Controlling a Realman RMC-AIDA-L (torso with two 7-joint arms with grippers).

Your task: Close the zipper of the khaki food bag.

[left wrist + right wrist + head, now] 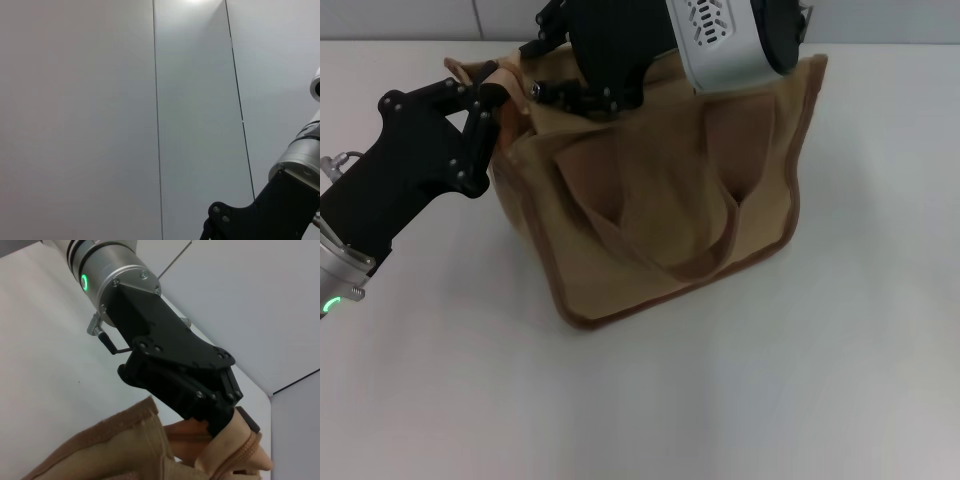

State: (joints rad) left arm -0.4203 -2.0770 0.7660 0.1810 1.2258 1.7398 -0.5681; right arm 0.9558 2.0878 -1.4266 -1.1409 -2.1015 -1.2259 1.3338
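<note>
Left hand (pixel 492 98) pinches khaki food bag (pixel 660 200) corner; two handles.

This looks like a robot lab or test cell. A bare white tabletop (pixel 740 400) meets a plain pale panelled wall (pixel 100 100) with thin vertical seams, and only a khaki food bag (pixel 650 200) stands between two black-and-silver robot arms.
</note>
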